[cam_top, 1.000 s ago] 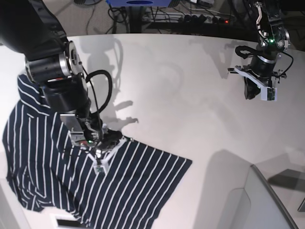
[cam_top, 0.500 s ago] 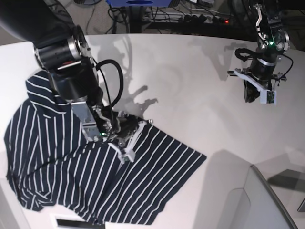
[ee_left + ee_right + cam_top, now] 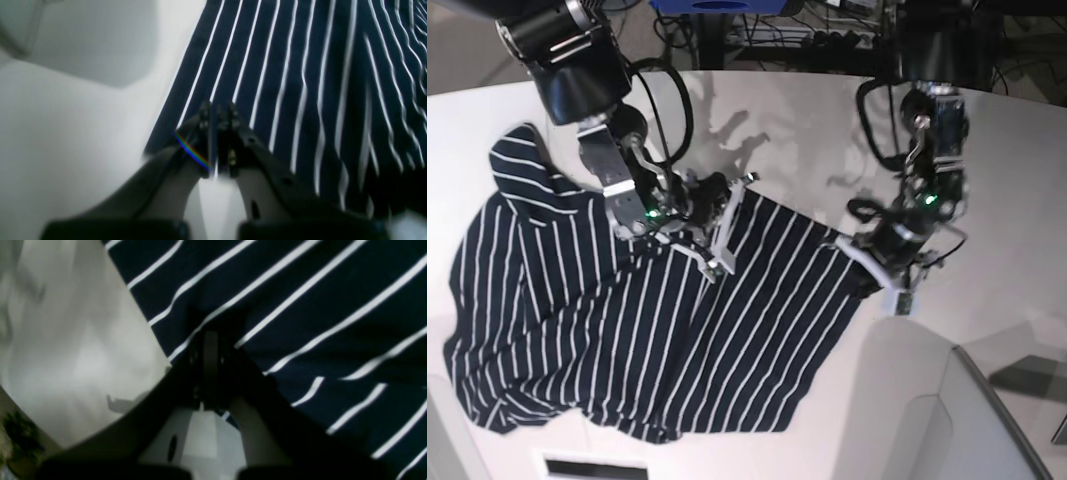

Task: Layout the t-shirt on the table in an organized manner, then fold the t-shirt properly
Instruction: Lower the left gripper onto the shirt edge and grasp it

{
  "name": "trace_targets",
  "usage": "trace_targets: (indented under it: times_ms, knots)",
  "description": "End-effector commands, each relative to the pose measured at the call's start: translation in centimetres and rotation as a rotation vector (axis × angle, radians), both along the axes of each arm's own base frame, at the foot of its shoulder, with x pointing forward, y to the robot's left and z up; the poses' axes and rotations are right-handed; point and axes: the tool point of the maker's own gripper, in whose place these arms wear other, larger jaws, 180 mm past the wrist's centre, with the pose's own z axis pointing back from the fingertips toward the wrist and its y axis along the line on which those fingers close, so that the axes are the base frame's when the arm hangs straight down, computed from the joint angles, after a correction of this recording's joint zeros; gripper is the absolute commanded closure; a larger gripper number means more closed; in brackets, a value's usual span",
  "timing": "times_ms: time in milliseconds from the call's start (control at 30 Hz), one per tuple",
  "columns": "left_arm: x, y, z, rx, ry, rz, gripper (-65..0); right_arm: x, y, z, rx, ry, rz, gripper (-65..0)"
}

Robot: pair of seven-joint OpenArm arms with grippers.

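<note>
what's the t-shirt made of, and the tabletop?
t-shirt: looks like soft thin knit cloth, matte; it wrinkles and drapes, and its white stripes waver. Fibre can't be told.
table: smooth hard white surface, slight sheen; it shows soft shadows. Probably laminate or plastic.

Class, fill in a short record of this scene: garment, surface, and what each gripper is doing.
garment: t-shirt, dark with thin white stripes, partly spread, still rumpled
surface: table, white
left gripper: shut and empty, above the t-shirt's edge
right gripper: shut on the t-shirt near its edge
fold status: not yet folded
</note>
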Motion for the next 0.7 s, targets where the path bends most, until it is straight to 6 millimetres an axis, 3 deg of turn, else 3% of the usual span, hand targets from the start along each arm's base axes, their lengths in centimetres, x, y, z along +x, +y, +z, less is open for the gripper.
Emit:
trace_targets:
  times_ms: [0,133,300,400,533,667]
  knots:
    - [1.7,0.2,1.3,-0.008,-0.044,0.005,0.0,0.2,-0.5,0.3,-0.024,-0.004,0.005,-0.2]
    - [2.7,1.0,-1.5,-0.024,0.042,0.045,0.0,0.2,-0.8,0.6,-0.023,-0.014,-0.003,-0.2]
    - [1.0,2.5,-6.1,0.065,0.123,0.073,0.0,1.4,-1.6,1.7,-0.026,-0.063,-0.008,-0.2]
    - [-1.1,3.1,-8.5,0.127,0.142,0.050,0.0,2.2,-1.3,3.2,-0.010,-0.111,-0.006,-0.2]
    - [-3.7,3.7,-10.2,0.149,0.192,0.044,0.0,3.1,-1.4,4.7,-0.002,-0.159,-0.006,-0.2]
    - [-6.3,6.0,-10.4,0.177,0.203,0.078,0.0,4.0,-0.9,7.0,0.026,-0.229,-0.007,-0.2]
